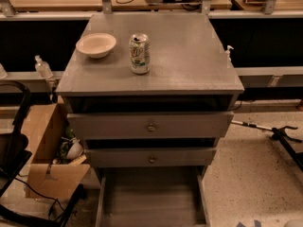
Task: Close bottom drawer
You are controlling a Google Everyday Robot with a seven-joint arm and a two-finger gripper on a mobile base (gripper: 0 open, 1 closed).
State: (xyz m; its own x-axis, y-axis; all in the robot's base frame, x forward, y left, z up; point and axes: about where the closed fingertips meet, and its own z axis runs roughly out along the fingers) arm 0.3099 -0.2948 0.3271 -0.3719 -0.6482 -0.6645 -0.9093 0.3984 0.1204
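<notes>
Speckled pale flooring (251,174) surrounds a grey wooden three-drawer desk (189,56), which carries a shallow cream bowl (96,44) and a green-and-white drinks can (139,54) on top. From where I stand, the task looks barely begun, if at all. The narrow grey bottom drawer (151,197) sits pulled well out toward the lower edge, its long plain tray exposed and its front panel out of sight. The widest grey drawer front (189,126) and the mid-width grey drawer front (189,158) below it stand slightly proud too. The end effector (293,223) seems to be only a pale sliver at the bottom right corner, apart from the drawer; I cannot tell its state. All the work is left: reach the front panel and push it home.
</notes>
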